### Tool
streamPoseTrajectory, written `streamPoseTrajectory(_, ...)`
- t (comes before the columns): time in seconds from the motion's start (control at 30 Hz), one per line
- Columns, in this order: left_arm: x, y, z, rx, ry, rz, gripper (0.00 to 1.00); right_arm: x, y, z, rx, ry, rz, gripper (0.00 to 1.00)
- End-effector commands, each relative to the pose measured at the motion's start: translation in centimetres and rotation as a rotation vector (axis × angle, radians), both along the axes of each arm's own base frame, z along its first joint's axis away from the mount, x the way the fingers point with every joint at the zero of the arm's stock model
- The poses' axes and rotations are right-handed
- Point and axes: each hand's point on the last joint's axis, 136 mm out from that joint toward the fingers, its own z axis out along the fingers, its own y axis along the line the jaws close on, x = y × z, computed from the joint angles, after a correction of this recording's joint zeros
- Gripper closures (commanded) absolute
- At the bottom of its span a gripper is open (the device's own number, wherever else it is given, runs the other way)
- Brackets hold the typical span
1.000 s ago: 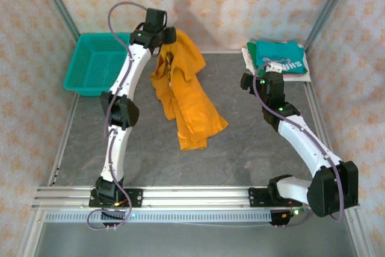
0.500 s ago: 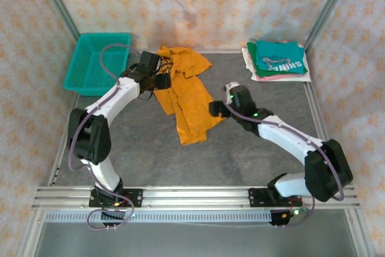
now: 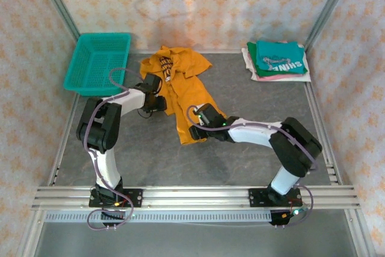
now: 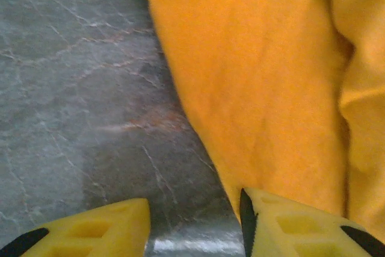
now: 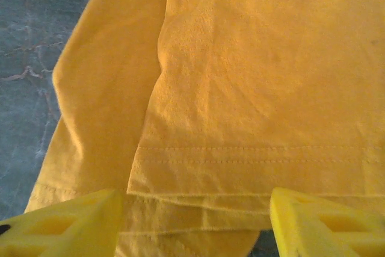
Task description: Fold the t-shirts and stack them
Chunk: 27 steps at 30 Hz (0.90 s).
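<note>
A mustard-orange t-shirt (image 3: 186,97) lies crumpled on the grey table, its print (image 3: 166,66) near the collar at the back. My left gripper (image 3: 157,102) is low at the shirt's left edge. In the left wrist view the left gripper (image 4: 194,233) is open over bare table, and the shirt's edge (image 4: 252,88) runs beside the right finger (image 4: 289,227). My right gripper (image 3: 195,132) is at the shirt's near hem. The right gripper (image 5: 195,227) stands open with the layered hem (image 5: 240,173) between its fingers. A folded teal t-shirt (image 3: 278,57) tops a pink and white stack at the back right.
A teal mesh basket (image 3: 99,61) stands at the back left, just off the table's edge. The metal frame posts and patterned walls close in the back and sides. Bare grey table (image 3: 252,167) lies in front of and to the right of the orange shirt.
The left arm came down from the back of the orange shirt and now sits at its left edge. The right arm swept from the stack to the shirt's near hem. Both jaws have narrowed.
</note>
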Motion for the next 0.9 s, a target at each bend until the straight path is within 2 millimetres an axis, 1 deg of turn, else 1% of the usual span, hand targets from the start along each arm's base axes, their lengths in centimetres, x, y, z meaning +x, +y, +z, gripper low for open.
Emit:
streamPoseTrajectory(0.0,1.9,-1.6,-1.0,-0.058,-0.043,-0.006,0.56,2.1,1.0,0.9,0.012,-0.065,-0.052,0.35)
streamPoseTrajectory(0.17,2.6,-2.6,-2.2,-0.093,-0.033,-0.013,0.61,2.9,1.5,0.1,0.005,-0.068,-0.086,0.43)
streamPoseTrajectory(0.3,2.6,-3.7,-3.1,-0.128,-0.02,-0.023,0.59,3.8,1.7,0.2,0.0,-0.086,-0.108,0.43)
streamPoseTrajectory(0.4,2.4,-5.0,-3.5,-0.154,-0.012,-0.041,0.58,4.1,2.2,0.0,0.005,-0.079,-0.111,0.43)
streamPoseTrajectory(0.5,2.1,-6.2,-3.7,-0.17,-0.006,-0.049,0.58,4.5,2.3,-0.5,-0.01,-0.067,-0.129,0.48)
streamPoseTrajectory(0.57,1.6,-6.4,-4.0,-0.145,0.007,-0.042,0.65,4.7,2.2,-0.6,-0.013,-0.071,-0.14,0.54)
streamPoseTrajectory(0.63,0.9,-6.2,-4.4,-0.088,0.027,-0.032,0.65,4.9,2.1,-0.4,-0.016,-0.081,-0.146,0.55)
streamPoseTrajectory(0.77,-0.4,-6.8,-4.5,-0.036,0.061,-0.024,0.68,5.2,1.5,0.3,-0.03,-0.11,-0.177,0.54)
streamPoseTrajectory(0.87,-1.2,-7.9,-4.2,-0.045,0.066,-0.048,0.67,5.4,1.1,0.9,-0.025,-0.131,-0.193,0.54)
